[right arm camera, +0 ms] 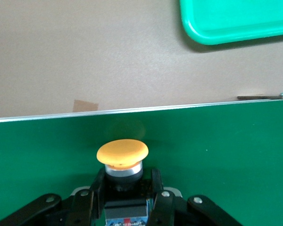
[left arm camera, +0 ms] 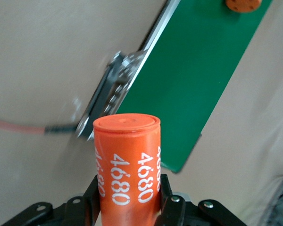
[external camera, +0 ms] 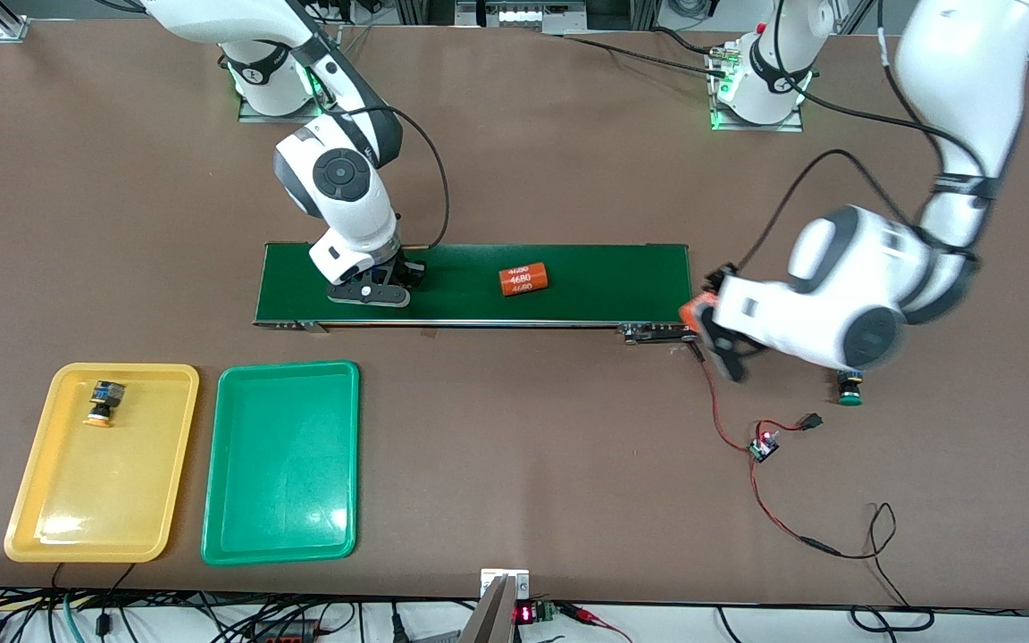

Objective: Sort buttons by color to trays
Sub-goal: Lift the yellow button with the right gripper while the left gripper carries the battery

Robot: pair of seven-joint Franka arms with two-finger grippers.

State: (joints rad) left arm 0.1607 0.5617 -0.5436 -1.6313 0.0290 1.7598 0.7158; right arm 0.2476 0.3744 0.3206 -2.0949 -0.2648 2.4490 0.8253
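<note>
Bright, even overhead light.
You'll see motion blur on the left arm [external camera: 845, 304] and glare in the yellow tray [external camera: 32, 522].

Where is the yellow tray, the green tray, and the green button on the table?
yellow tray [external camera: 32, 500], front view, on its bare floor.
green tray [external camera: 282, 464], front view, middle of its floor.
green button [external camera: 849, 397], front view, on its green cap.

A wide brown table [external camera: 514, 161] sits under even light, cables [external camera: 211, 616] along its near edge.
</note>
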